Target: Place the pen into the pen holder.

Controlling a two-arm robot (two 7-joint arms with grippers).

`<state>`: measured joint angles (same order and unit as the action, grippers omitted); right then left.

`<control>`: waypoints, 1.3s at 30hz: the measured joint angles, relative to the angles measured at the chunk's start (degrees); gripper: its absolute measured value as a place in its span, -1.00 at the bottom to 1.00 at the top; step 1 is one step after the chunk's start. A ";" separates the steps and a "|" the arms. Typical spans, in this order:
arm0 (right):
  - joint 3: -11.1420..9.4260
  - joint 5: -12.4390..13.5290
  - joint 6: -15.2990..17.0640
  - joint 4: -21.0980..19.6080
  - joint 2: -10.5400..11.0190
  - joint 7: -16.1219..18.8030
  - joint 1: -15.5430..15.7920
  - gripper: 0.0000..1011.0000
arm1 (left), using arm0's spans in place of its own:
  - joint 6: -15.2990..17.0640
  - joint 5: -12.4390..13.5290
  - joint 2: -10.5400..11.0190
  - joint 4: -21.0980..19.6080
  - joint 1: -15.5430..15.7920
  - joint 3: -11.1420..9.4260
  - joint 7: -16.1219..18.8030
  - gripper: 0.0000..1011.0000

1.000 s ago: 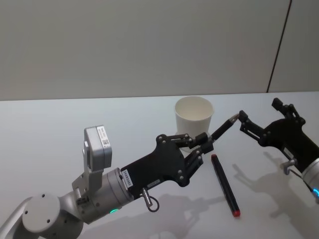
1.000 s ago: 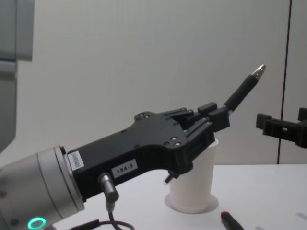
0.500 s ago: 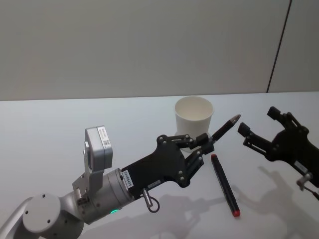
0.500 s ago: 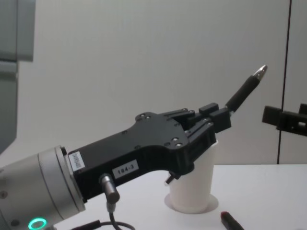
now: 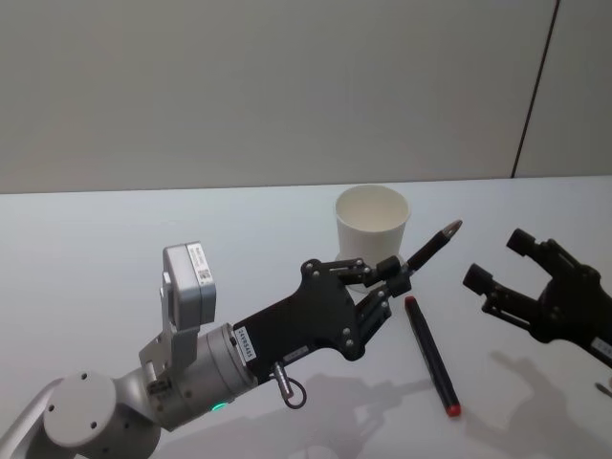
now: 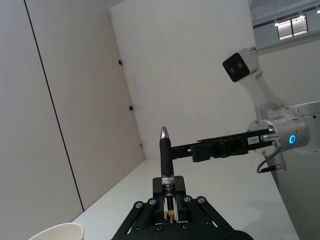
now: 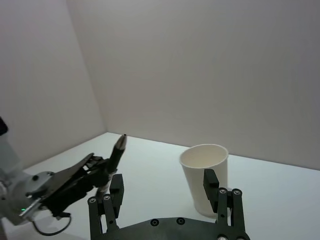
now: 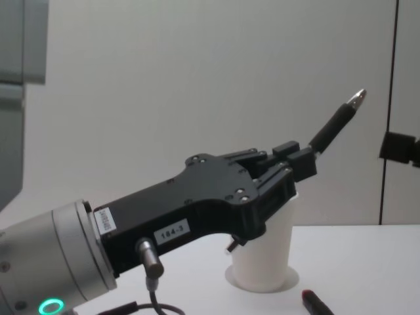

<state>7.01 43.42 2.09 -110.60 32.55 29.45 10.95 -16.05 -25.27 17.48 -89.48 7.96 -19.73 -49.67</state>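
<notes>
My left gripper [image 5: 395,273] is shut on the lower end of a black pen [image 5: 433,244], which slants up with its silver tip pointing away from me. The pen [image 8: 336,123] stands above and just right of the white paper cup, the pen holder [image 5: 372,225], and outside its rim. In the left wrist view the pen [image 6: 165,156] rises straight from the left gripper [image 6: 169,196]. My right gripper [image 5: 497,260] hangs open to the right of the pen's tip, apart from it. From the right wrist view, the right gripper [image 7: 163,192] faces the pen holder [image 7: 205,175].
A second pen, black with red ends [image 5: 431,356], lies on the white table [image 5: 115,229] right of my left gripper, and its red end [image 8: 314,302] shows in the chest view. A grey wall stands behind the table.
My right gripper has drawn back from the pen's tip, rightward and toward the front. The left gripper and its pen have stayed put.
</notes>
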 joint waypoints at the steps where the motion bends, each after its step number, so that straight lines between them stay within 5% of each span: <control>1: 0.00 0.00 0.00 0.00 0.00 0.00 0.00 0.98 | 0.00 0.00 0.00 0.00 0.00 0.00 0.00 -0.74; 17: -0.79 12.23 3.89 -0.73 1.81 4.83 1.34 0.98 | 0.00 0.00 0.00 0.00 0.00 0.00 0.00 -0.74; 27: 0.48 14.46 6.20 -0.37 0.61 4.61 0.05 0.98 | 0.00 0.00 0.00 0.00 0.00 0.00 0.01 -0.74; 39: 2.53 13.55 8.57 0.51 -1.40 3.72 -2.37 0.98 | -0.01 0.01 0.00 0.00 0.00 0.00 0.01 -0.74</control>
<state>9.54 56.97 10.66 -110.09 31.15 33.17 8.58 -16.05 -25.26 17.49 -89.48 7.96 -19.73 -49.65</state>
